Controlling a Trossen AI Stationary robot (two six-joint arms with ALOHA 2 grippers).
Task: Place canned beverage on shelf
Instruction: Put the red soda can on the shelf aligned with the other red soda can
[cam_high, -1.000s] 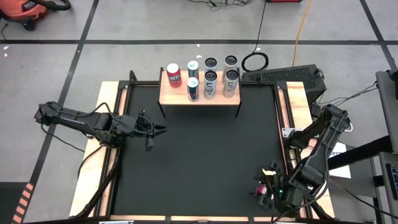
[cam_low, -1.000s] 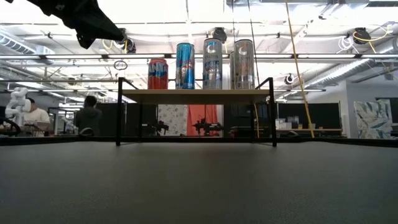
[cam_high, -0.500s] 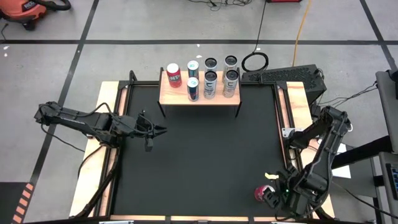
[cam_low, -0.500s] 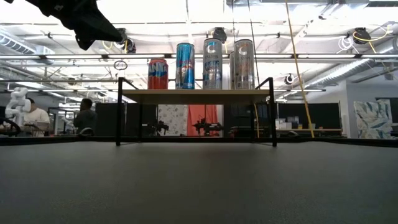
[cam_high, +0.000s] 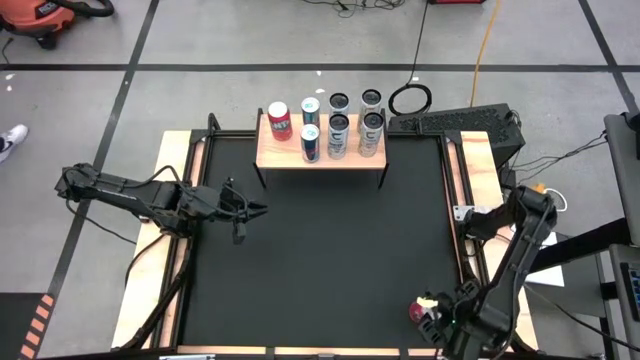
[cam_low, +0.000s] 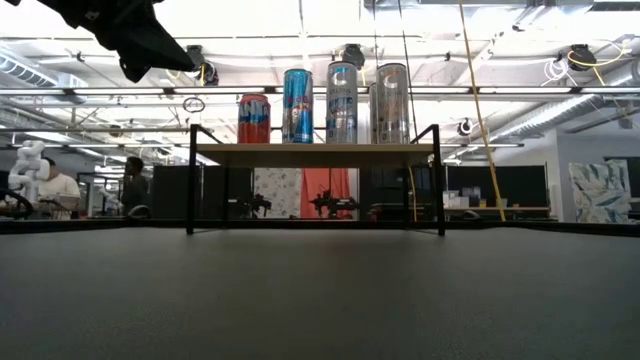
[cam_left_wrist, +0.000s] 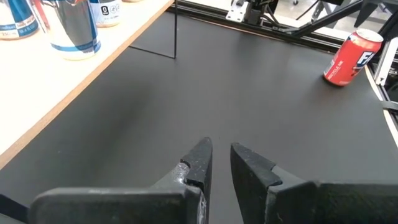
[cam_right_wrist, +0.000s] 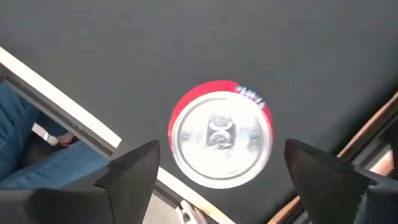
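A red can (cam_right_wrist: 221, 134) stands upright on its base on the black table near the near right corner; it also shows in the high view (cam_high: 417, 311) and the left wrist view (cam_left_wrist: 348, 57). My right gripper (cam_right_wrist: 221, 152) hangs over it, pointing down and wide open, with one finger on either side of the can and apart from it. The shelf (cam_high: 285, 152), a light-wood board on thin black legs, stands at the far edge and carries several upright cans (cam_high: 338, 130). My left gripper (cam_left_wrist: 219, 155) waits over the table's left side, empty, its fingers almost together.
The shelf's front left part is bare board next to a short red can (cam_high: 279, 120). The black table between the shelf and the near edge is open. Pale wooden strips (cam_high: 172, 240) edge the table. People show far behind the shelf in the low view (cam_low: 135, 185).
My right gripper has drawn back toward the table's near right corner. The red can, mostly covered by the gripper a second ago, now shows standing on the table beneath it.
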